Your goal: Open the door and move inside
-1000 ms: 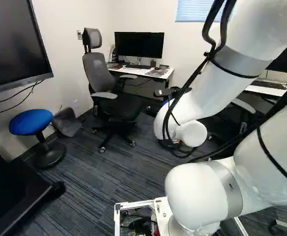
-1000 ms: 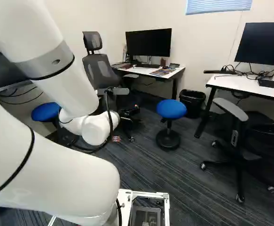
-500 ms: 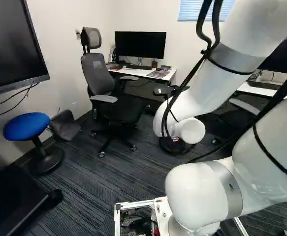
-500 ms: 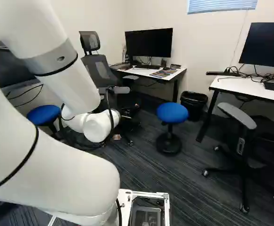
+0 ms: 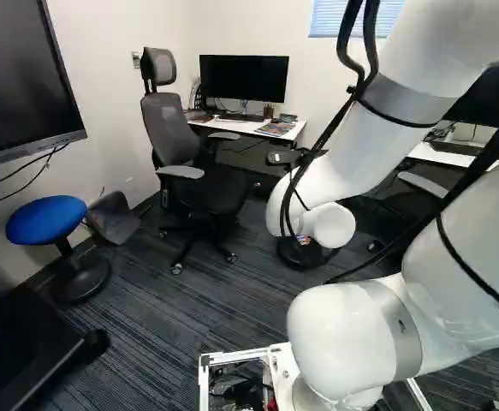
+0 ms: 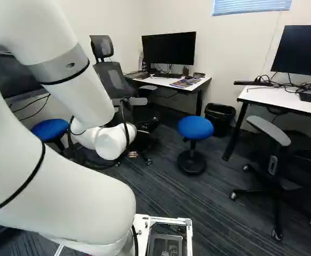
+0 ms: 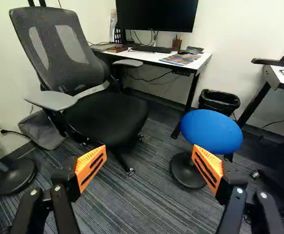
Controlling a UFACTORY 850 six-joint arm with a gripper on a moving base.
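Orange pads [image 7: 90, 166] apart; end effector [image 7: 149, 150] released, holding nothing. Door not in any view. Probably the drive-in step: creep base [image 6: 142, 223], arm [image 6: 75, 184] tucked, clear of office chair [image 7: 107, 117] and blue stool [image 7: 211, 131] ahead.

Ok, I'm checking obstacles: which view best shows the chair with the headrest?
The left base view: the chair shows from headrest to wheels. The right base view has the arm before its seat; the wrist view shows seat and back, not the headrest.
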